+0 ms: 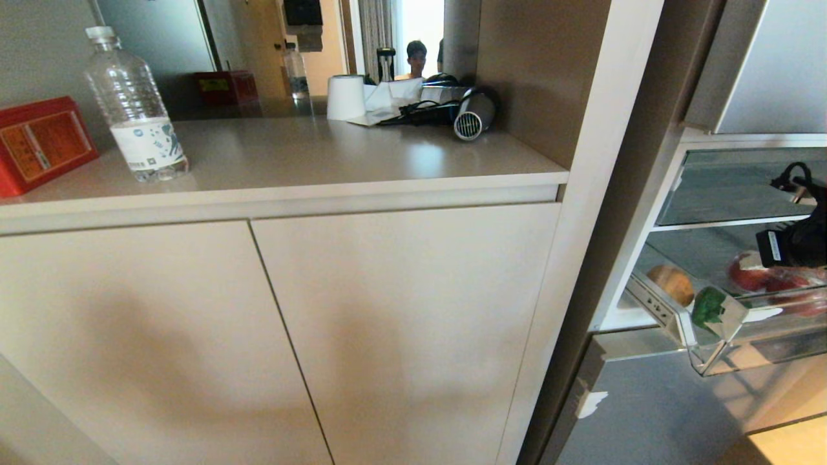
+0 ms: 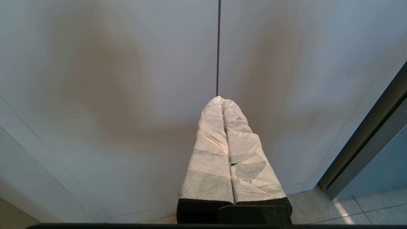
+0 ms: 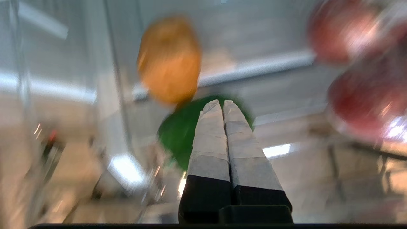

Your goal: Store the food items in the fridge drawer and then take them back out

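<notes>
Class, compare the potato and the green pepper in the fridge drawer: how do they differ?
The potato is tan-brown and oval; the pepper is dark green and lumpier. The potato lies further back; the pepper sits nearer the front rim. Both rest in the same clear drawer, side by side.

Tan-brown potato (image 1: 672, 284), dark-green pepper (image 1: 708, 307), red box (image 1: 40, 143).

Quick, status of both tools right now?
Left tool: closed, empty, facing the cabinet door.
Right tool: closed, empty, above the bell pepper in the fridge drawer.
</notes>
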Tool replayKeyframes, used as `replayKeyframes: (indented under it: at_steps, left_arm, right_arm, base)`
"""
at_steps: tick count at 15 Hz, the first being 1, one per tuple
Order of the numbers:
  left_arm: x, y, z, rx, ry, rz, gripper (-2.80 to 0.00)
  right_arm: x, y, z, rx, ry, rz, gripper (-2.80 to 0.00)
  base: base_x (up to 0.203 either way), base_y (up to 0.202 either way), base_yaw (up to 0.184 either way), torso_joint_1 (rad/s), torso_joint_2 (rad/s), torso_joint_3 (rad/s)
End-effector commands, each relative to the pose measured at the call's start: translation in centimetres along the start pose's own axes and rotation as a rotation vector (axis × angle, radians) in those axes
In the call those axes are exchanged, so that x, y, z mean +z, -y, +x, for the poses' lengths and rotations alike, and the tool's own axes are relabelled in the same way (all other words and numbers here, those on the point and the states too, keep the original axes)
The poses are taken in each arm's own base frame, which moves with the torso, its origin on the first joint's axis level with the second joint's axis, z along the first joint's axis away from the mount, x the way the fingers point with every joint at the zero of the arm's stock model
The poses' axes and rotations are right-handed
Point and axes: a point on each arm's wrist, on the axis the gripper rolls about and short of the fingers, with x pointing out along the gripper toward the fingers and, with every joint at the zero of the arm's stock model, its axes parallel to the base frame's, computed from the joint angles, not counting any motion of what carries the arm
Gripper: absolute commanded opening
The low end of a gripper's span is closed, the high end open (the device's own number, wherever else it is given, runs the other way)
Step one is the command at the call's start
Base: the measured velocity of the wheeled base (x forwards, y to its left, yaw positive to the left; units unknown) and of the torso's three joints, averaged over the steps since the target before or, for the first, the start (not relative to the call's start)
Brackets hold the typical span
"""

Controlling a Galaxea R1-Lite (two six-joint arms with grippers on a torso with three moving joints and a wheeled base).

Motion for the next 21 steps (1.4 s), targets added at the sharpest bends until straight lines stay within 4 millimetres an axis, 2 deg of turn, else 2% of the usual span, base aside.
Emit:
replayKeyframes:
  at_steps: [1,7,15,21]
  left_arm:
    - [0.0,0.0,0.0,0.0,-0.001,0.0,-2.8]
    - [0.0,0.0,0.0,0.0,0.0,0.0,-2.8]
    - [0.0,0.0,0.0,0.0,-0.002,0.0,-2.8]
    - [0.0,0.0,0.0,0.0,-0.002,0.0,-2.8]
  right_arm:
    - [0.0,0.0,0.1,0.011,-0.036,0.008,-2.8]
    - [-0.5,0.1,0.7,-0.036,-0.096,-0.004,-2.8]
    - [-0.9,-0.3,-0.7,-0.021,-0.11,-0.088,-2.8]
    - [-1.3,-1.0,-2.7,-0.026,-0.129,-0.101,-2.8]
  base:
    - [0.0,0.0,0.0,0.0,0.0,0.0]
    - [0.0,0.0,0.0,0.0,0.0,0.0]
    - [0.0,0.0,0.0,0.0,0.0,0.0]
    - [0.0,0.0,0.0,0.0,0.0,0.0]
